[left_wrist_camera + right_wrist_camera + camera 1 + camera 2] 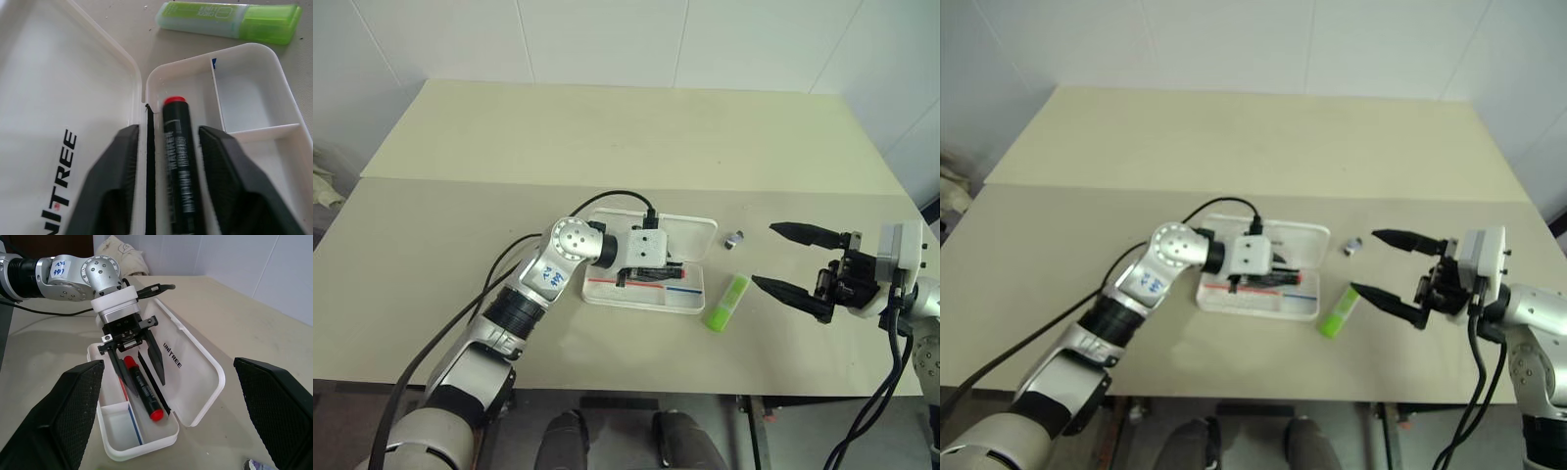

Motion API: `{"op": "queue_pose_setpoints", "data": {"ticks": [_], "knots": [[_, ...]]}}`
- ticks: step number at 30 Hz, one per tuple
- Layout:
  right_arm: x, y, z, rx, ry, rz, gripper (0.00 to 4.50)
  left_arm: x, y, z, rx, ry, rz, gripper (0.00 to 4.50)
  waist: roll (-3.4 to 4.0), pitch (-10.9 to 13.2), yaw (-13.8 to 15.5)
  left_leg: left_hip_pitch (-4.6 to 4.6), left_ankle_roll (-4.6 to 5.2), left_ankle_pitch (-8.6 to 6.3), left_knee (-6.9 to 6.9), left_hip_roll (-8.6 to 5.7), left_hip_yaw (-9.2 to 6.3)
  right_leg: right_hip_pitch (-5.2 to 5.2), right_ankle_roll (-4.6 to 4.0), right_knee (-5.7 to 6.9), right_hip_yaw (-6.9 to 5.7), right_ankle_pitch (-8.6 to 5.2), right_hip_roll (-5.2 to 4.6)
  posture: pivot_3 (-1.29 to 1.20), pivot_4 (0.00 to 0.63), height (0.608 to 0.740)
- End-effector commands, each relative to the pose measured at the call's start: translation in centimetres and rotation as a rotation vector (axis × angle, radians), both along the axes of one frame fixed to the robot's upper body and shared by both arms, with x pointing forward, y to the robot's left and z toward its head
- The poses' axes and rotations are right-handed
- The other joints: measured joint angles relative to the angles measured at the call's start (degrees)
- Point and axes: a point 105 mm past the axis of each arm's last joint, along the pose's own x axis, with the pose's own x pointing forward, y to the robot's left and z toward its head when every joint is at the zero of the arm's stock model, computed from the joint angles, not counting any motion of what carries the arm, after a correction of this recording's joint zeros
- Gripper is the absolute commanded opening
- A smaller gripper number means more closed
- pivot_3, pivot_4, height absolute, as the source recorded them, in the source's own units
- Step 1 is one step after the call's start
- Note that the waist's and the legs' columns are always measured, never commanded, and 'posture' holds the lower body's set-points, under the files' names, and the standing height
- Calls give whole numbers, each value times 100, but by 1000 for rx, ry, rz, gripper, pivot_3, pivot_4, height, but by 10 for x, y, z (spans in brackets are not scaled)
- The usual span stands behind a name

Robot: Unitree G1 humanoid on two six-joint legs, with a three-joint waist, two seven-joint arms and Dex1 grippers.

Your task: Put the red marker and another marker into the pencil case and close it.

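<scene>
Pencil case [690, 231] lies open at mid-table in the head view, lid folded back away from the robot, giving access to the tray; the left gripper [658, 275] reaches into it, while the lime-green highlighter [726, 303] rests on the table [460, 215] just beside the case, near a small grey clip-like bit [735, 238]. The right gripper [790, 258] hovers beyond the highlighter, jaws spread wide and empty, apparently staged for that pickup. In the left wrist view, the red marker [179, 161] lies in the tray between parted fingers [110, 181]; it looks released. In the right wrist view, the marker lies along the long compartment by the hinge.
</scene>
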Motion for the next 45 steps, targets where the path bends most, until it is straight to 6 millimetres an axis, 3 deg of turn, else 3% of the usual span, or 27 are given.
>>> {"op": "queue_pose_setpoints", "data": {"ticks": [1,4,5,13,19,24,34,40,45], "knots": [[-5,-2,11,-16,-54,-8,4500,-9,-8,13,-42,-21,-38,3252,0,0,0,0,0,0,0,0,0,0,0,0,0,0,0,0,150,740],[-5,-1,10,-15,-50,-10,4500,-14,-9,16,-55,-9,-54,4329,0,0,-1,1,0,0,3,0,0,1,0,3,0,0,0,0,150,740],[-5,0,10,-14,-47,-12,4500,-17,-9,18,-60,-3,-60,4481,0,0,-1,1,0,0,3,0,0,1,0,4,0,0,0,0,150,740],[-12,5,0,10,14,-61,4500,-48,2,43,-165,53,-138,4481,1,-1,-5,3,-2,2,3,1,-2,1,0,13,-1,0,1,0,150,740],[-13,6,-20,17,144,-204,4500,-81,36,68,-287,107,-245,4481,3,-2,-19,8,-3,4,5,3,-5,1,-2,30,-1,-2,1,0,150,740],[-6,5,-35,44,237,-329,4500,-84,77,75,-383,104,-205,4481,3,-2,-30,16,12,4,2,0,-17,1,-10,47,-9,-2,0,0,150,740],[18,5,-69,-5,358,-531,4500,-92,129,83,-613,69,-191,4481,1,-3,-45,15,22,5,-6,-2,-21,-1,-20,44,-18,4,-6,0,150,740],[31,15,-74,15,399,-601,4500,-100,155,87,-693,95,-212,4481,1,-3,-68,3,21,2,-14,1,-17,-21,-24,45,-19,1,-4,0,150,740],[36,17,-75,34,427,-661,4500,-100,171,82,-658,99,-173,4481,1,-3,-134,-3,20,3,-20,1,-12,-32,-26,46,-17,0,-4,0,150,740]]}}
